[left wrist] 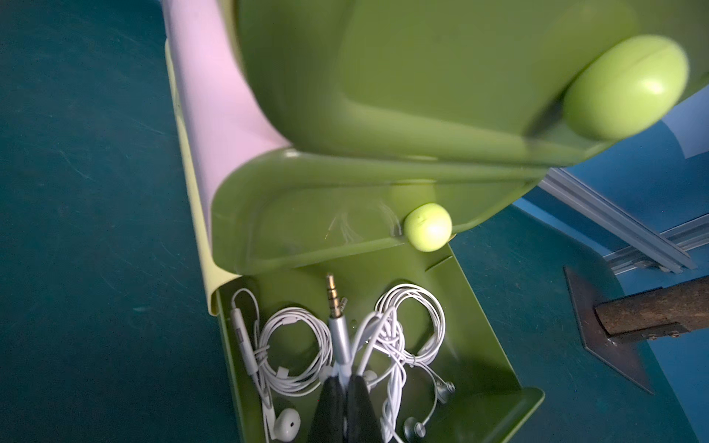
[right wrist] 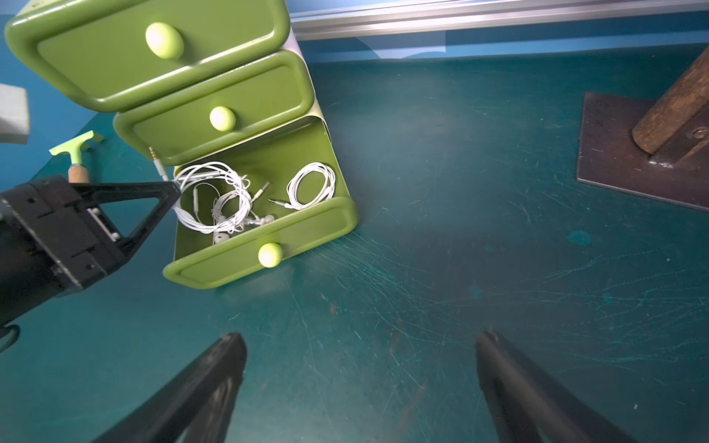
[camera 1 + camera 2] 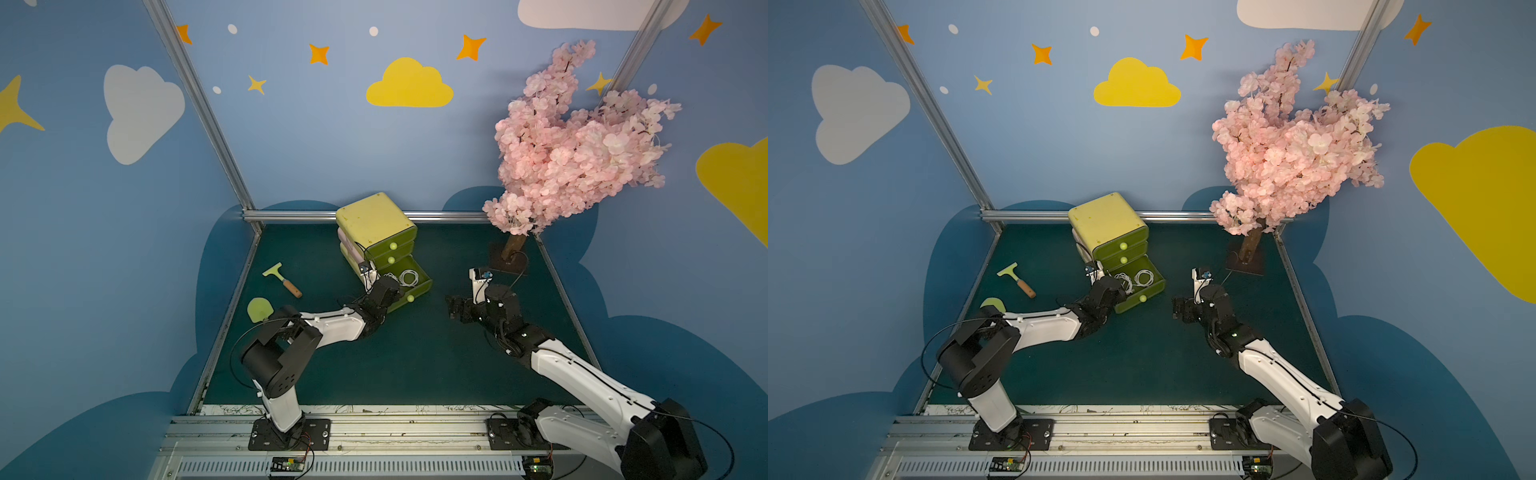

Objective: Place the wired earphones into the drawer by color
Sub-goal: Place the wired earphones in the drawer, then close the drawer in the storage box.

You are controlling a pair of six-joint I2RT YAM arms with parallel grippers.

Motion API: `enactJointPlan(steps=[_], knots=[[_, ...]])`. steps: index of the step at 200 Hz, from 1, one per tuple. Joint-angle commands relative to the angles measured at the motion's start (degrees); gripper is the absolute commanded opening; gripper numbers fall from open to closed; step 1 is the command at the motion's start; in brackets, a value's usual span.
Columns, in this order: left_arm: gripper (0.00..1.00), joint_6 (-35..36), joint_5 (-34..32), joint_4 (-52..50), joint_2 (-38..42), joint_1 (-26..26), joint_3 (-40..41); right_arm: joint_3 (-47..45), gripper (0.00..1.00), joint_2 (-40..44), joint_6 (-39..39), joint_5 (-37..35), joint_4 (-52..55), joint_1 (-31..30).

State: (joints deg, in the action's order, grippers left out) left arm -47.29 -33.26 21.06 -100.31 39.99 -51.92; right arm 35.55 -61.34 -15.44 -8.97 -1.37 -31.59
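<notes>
A green drawer unit stands at the back middle of the mat, its bottom drawer pulled out. White wired earphones lie coiled inside it, seen in both top views. In the left wrist view one coil and another flank a silver plug. My left gripper is over the drawer, shut on the white cord just behind that plug. My right gripper hangs open over bare mat to the right of the drawer, nothing between its fingers.
The two upper drawers are closed. A green scraper with a wooden handle and a round green piece lie at the left. A pink blossom tree on a dark base plate stands at the back right.
</notes>
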Motion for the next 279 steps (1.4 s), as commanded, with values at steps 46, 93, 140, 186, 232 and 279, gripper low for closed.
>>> enactJointPlan(steps=[46,93,140,186,232,279], knots=[[0.49,-0.53,5.04,-1.6,-0.19,-0.75,-3.15,-0.39,0.98,0.79,-0.02,1.45,-1.29,0.27],[0.6,-0.06,9.44,-6.78,5.49,-0.8,-2.42,0.09,0.98,-0.1,-0.04,2.66,-1.18,0.31],[0.74,1.94,12.15,-17.39,14.6,-0.79,-0.78,2.64,0.98,-5.38,-1.21,9.66,-1.17,0.28],[0.92,5.58,13.44,-29.39,24.65,-2.05,-0.19,11.34,0.98,-13.99,1.55,19.87,4.4,0.1],[0.96,9.39,24.03,-40.58,31.16,-8.59,-4.09,14.08,0.99,-22.34,-4.54,26.17,1.31,-0.13],[1.0,10.61,33.92,-45.26,34.07,-17.49,-8.95,15.16,0.99,-28.04,-8.53,30.1,-1.89,-0.22]])
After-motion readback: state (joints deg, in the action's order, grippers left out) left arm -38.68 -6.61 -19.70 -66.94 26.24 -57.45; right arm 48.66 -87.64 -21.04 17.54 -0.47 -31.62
